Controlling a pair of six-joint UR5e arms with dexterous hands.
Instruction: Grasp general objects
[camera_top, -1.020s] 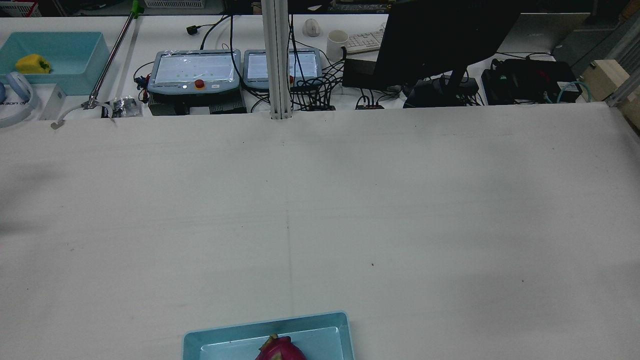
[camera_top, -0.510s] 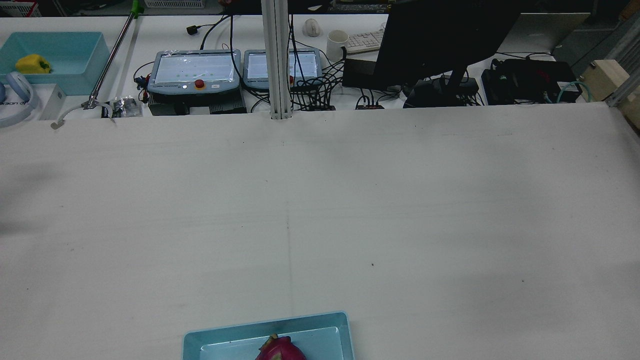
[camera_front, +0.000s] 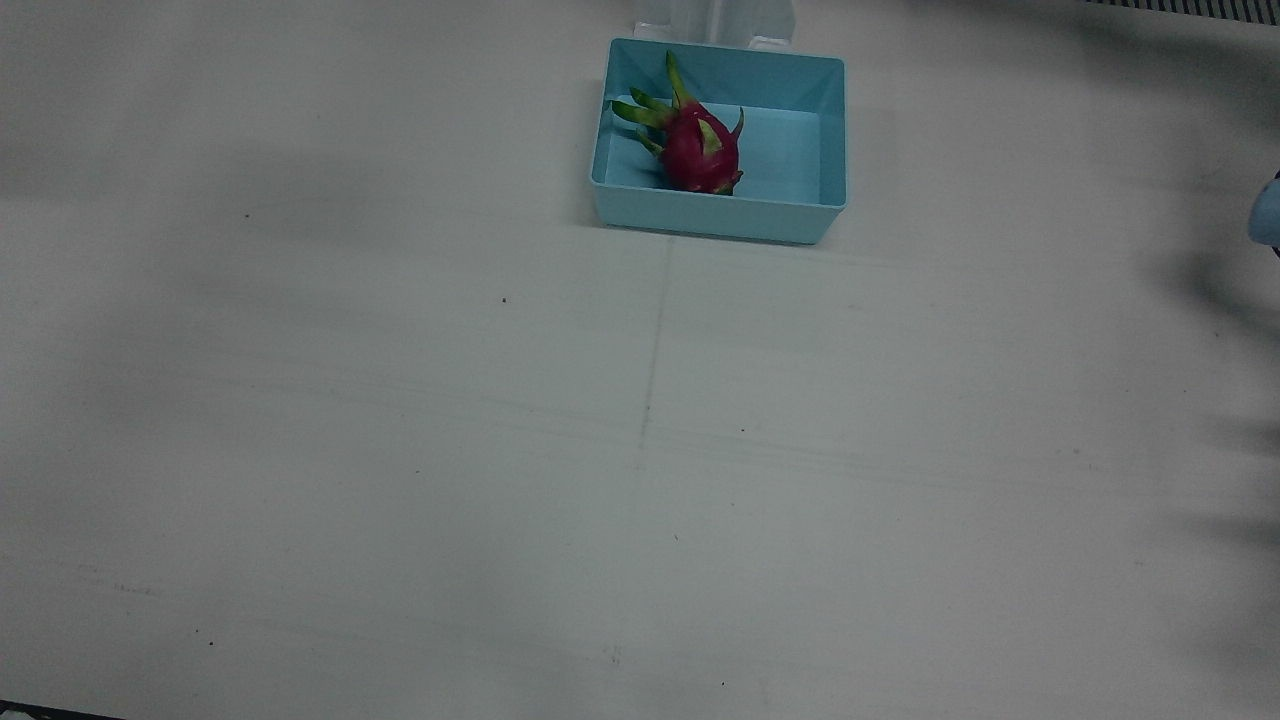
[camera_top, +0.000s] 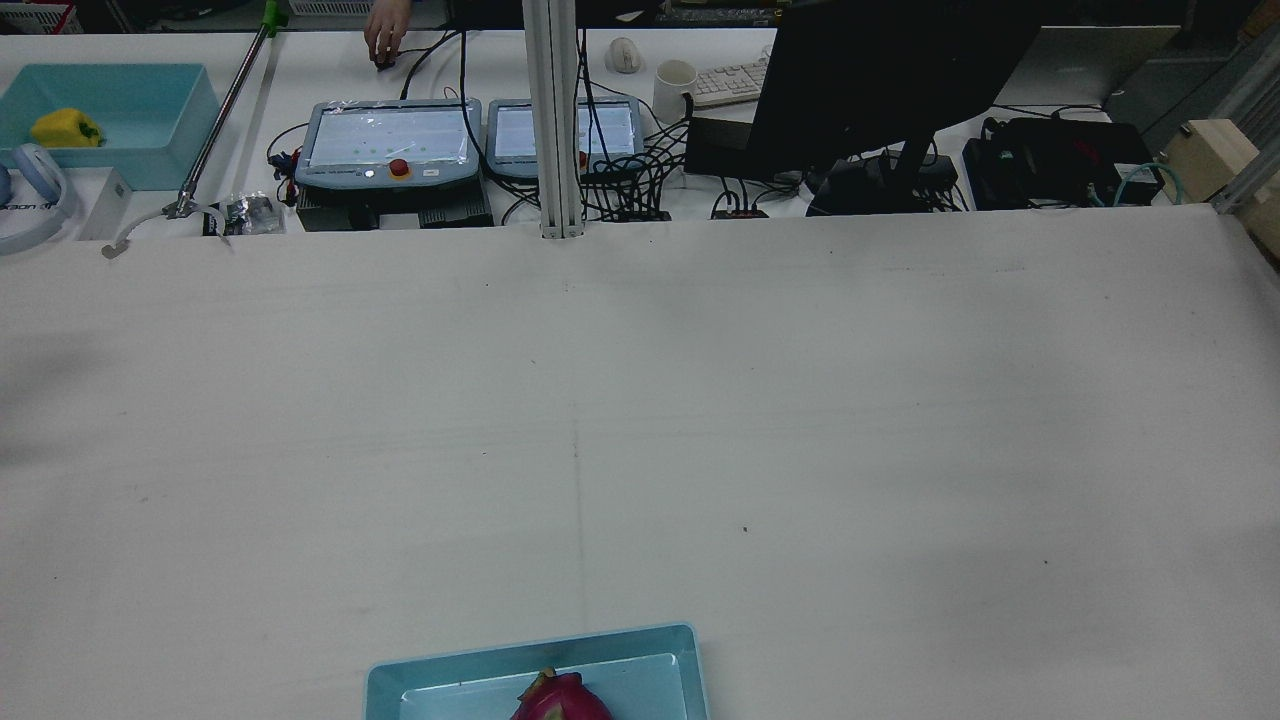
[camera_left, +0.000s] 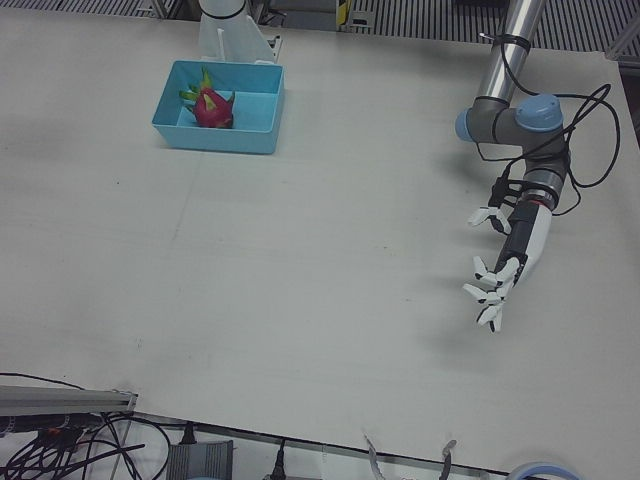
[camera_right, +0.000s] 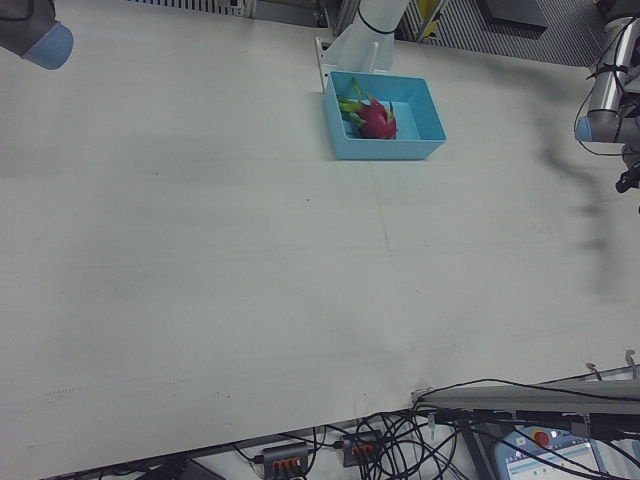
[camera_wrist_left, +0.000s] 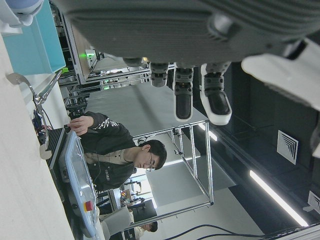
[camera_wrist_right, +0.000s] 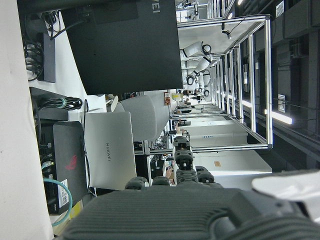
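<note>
In the front view we see a magenta dragon fruit with green scales (camera_front: 696, 140) lying in the left part of a light blue rectangular plastic bin (camera_front: 818, 215), which sits at the middle of the white worktop's (camera_front: 400, 420) far edge, by the arms' pedestals; no hand shows here. In the rear view we find the same bin cut by the bottom edge, at the worktop's near edge, with only the fruit's top showing; beyond the far edge lie two grey teach pendants (camera_top: 390, 142), a black monitor (camera_top: 880, 70), a white mug (camera_top: 673, 88), and a second light blue bin holding a yellow pepper (camera_top: 65, 128), while a person's hand (camera_top: 384, 38) rests on a small black device. In the left-front view we see the white left hand (camera_left: 497, 285) hovering over the worktop near its right edge, well apart from the bin, its fingers spread and holding nothing. In the right-front view the fruit again lies in the bin at the far edge; only arm joints show at the corners. The left hand view shows fingertips (camera_wrist_left: 184, 97) apart, pointing at a seated person (camera_wrist_left: 117, 155). In the right hand view we see the right hand (camera_wrist_right: 182, 200), but we cannot tell whether its fingers are apart or together.
</note>
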